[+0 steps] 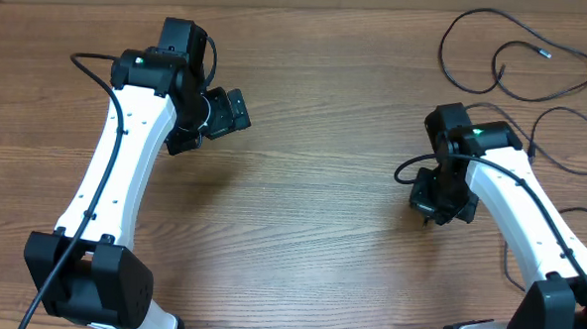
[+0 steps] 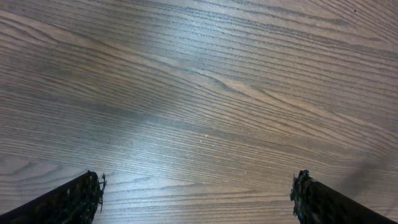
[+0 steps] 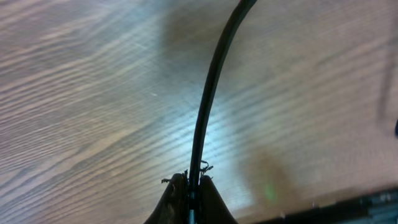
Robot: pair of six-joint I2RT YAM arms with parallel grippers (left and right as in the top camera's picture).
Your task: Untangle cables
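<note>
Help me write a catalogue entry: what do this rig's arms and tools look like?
The left arm and right arm have white shells with black joints. A thick black cable runs along each, and a small green light sits near each wrist. The left tool and right tool are dark with rough, frayed tips.

A brown wood-grain table (image 1: 312, 185) spans the whole scene, and on its far right part lie thin black cables (image 1: 442, 52) in loose, overlapping loops – one small plug (image 1: 544, 53) resting flat on the wood inside the farthest loop.
</note>
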